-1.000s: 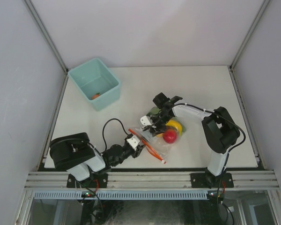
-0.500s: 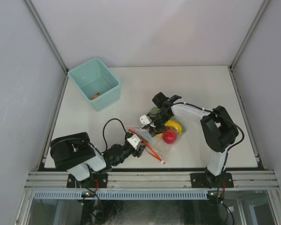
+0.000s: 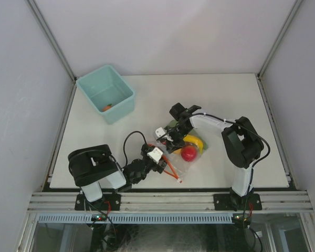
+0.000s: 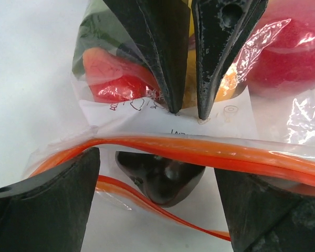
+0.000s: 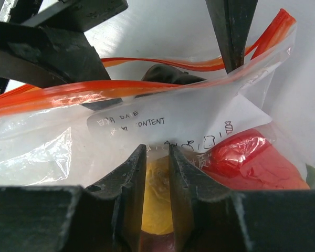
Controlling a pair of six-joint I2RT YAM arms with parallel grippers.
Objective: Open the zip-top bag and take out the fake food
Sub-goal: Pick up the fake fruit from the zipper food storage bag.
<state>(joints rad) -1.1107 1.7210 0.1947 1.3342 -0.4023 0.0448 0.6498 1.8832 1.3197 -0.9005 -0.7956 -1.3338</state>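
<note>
Nearest us, the left gripper (image 4: 156,163) stands wide, fingers spread just beside the orange-red zip strip (image 4: 199,149) of the clear crinkly plastic zip-top bag (image 3: 185,165), which lies near-centre on the white table (image 3: 226,94). A dark round piece (image 4: 160,178) sits at its mouth. Beyond that, the right gripper (image 5: 157,149) is narrow, tips on the bag's white label (image 5: 147,123); pinching or not, I cannot tell. The red plastic apple (image 3: 189,153) and yellow plastic banana (image 3: 195,140) are inside the bag. Far left sits the light teal rectangular plastic bin (image 3: 123,107).

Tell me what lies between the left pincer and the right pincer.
Left wrist view: the clear crinkly zip-top bag, namely its white label, orange-red zip strip, and a dark round plastic piece at its mouth.
</note>
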